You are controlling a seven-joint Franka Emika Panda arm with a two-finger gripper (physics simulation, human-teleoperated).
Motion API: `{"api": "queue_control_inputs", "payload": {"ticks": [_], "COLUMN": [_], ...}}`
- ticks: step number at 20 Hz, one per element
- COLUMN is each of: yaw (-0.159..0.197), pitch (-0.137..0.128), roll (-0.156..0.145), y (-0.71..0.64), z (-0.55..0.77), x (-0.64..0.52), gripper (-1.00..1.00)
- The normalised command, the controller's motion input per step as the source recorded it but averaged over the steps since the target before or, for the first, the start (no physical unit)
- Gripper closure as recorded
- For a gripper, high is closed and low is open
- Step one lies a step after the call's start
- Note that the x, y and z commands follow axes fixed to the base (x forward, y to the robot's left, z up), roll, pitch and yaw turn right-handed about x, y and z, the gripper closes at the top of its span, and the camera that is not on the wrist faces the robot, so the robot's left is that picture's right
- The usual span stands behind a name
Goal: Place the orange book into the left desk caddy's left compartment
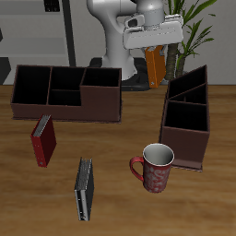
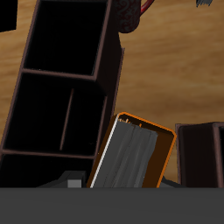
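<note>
You've got the orange book [image 1: 155,66] pinched in the claw [image 1: 153,48], hanging upright and well clear of the counter [image 1: 111,147], which makes sense since a thin book only drops into a narrow slot edge-first. It's up near the back, just beside the left caddy's [image 1: 187,118] low end. From the wrist view, the book [image 2: 131,157] is off to the side of the caddy [image 2: 61,96], not over the left compartment [image 1: 189,83] yet. The mug [image 1: 157,166] shouldn't get in your way.
</note>
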Motion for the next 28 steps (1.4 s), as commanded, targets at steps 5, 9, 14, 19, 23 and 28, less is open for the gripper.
{"api": "queue_control_inputs", "payload": {"ticks": [5,9,14,19,23,28], "yaw": [0.030,0.013,0.021,0.034,0.032,0.025], "pitch": [0.002,0.008,0.007,-0.017,0.012,0.005], "roll": [0.063,0.040,0.036,0.047,0.048,0.039], "y": [0.24,0.15,0.14,0.19,0.18,0.19], "z": [-0.12,-0.08,-0.07,0.01,-0.06,-0.05], "x": [-0.29,-0.17,-0.17,-0.24,-0.15,-0.11], "gripper": [1.00,1.00,1.00,1.00,1.00,1.00]}}
